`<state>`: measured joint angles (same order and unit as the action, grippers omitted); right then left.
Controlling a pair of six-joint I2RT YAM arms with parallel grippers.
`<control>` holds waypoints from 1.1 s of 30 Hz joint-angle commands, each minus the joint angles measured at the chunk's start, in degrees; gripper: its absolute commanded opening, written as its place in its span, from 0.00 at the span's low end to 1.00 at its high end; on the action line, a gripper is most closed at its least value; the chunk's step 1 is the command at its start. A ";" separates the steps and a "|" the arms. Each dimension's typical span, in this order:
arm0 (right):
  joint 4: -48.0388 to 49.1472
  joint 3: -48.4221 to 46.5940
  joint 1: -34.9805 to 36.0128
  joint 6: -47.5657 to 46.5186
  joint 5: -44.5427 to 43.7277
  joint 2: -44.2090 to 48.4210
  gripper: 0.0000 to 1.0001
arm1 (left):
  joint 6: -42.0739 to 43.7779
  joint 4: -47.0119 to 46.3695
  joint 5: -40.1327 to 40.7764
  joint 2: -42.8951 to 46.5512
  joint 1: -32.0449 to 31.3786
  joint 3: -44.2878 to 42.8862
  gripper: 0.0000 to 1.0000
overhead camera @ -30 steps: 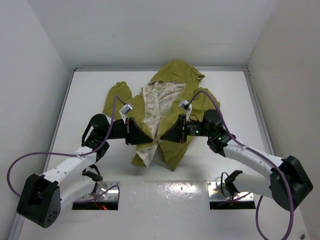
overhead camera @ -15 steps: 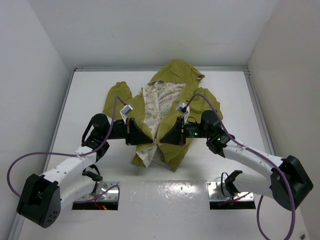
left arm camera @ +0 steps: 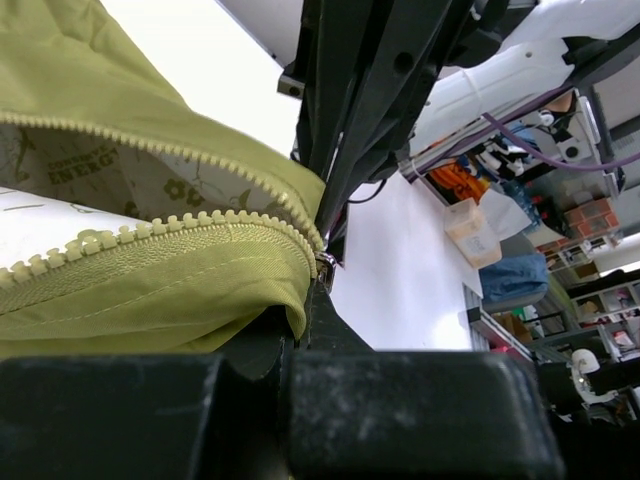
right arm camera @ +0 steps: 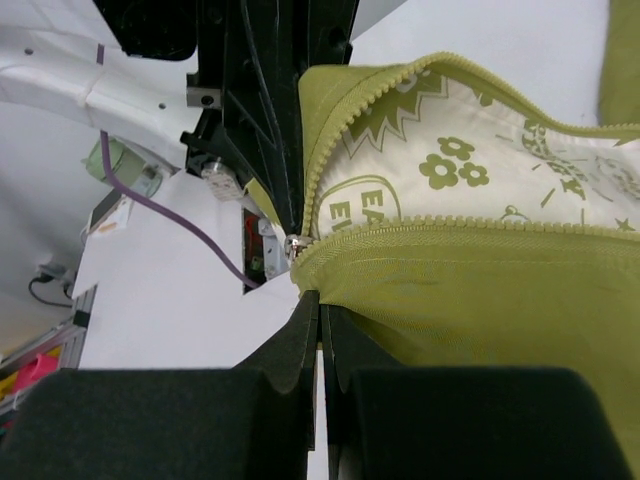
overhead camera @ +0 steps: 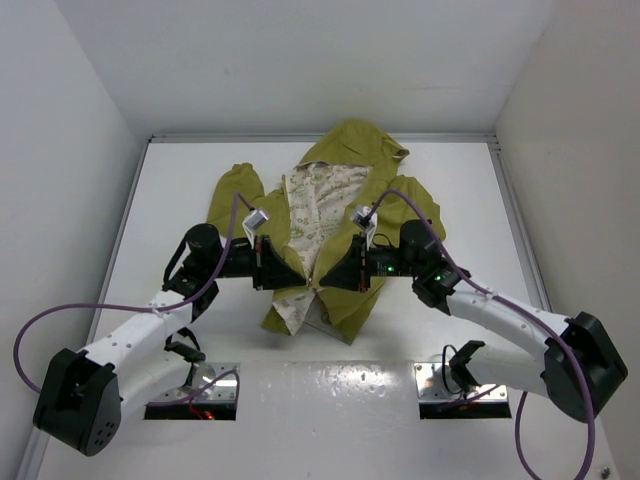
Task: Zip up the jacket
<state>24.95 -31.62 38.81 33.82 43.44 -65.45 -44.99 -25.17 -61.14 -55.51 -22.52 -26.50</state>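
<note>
The left pincer (left arm camera: 298, 338) is pressed together, pinching the olive jacket (overhead camera: 390, 205) at the bottom of its front opening. The right pincer (right arm camera: 320, 318) is likewise pressed together on the facing edge there. Their tips nearly meet, the left at 9 o'clock and the right at 3 o'clock of the zipper slider (right arm camera: 293, 246). Toward 12 o'clock the zipper teeth part, baring the cream lining (overhead camera: 315, 205). The jacket lies mid-tabletop (overhead camera: 170, 190), hood (overhead camera: 355, 140) toward 12 o'clock, hem toward 6.

Olive-green jacket (overhead camera: 352, 145) with cream lining (overhead camera: 315, 205) printed in green
</note>
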 commanded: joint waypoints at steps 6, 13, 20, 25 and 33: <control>3.53 -1.96 -2.86 2.48 -2.39 2.78 0.00 | 5.52 4.43 0.76 1.89 -0.42 -2.94 0.00; 4.76 -1.08 -2.68 3.44 -2.22 2.70 0.00 | 2.37 1.53 0.76 1.28 -0.42 -2.94 0.00; 2.83 -1.43 -1.01 -0.94 -2.83 2.52 0.00 | 1.05 -0.50 0.24 0.22 -0.42 -3.47 0.00; 1.59 -1.78 0.13 -2.62 -4.06 2.43 0.00 | 1.05 -0.50 0.24 0.22 -1.03 -4.08 0.00; 1.68 -1.87 -0.05 -1.92 -4.85 2.61 0.00 | 1.05 -0.50 0.24 0.22 -1.56 -4.08 0.00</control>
<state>24.25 -31.62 38.48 32.93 39.40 -63.72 -43.75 -22.83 -60.14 -55.51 -23.20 -28.34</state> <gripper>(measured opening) 0.002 0.019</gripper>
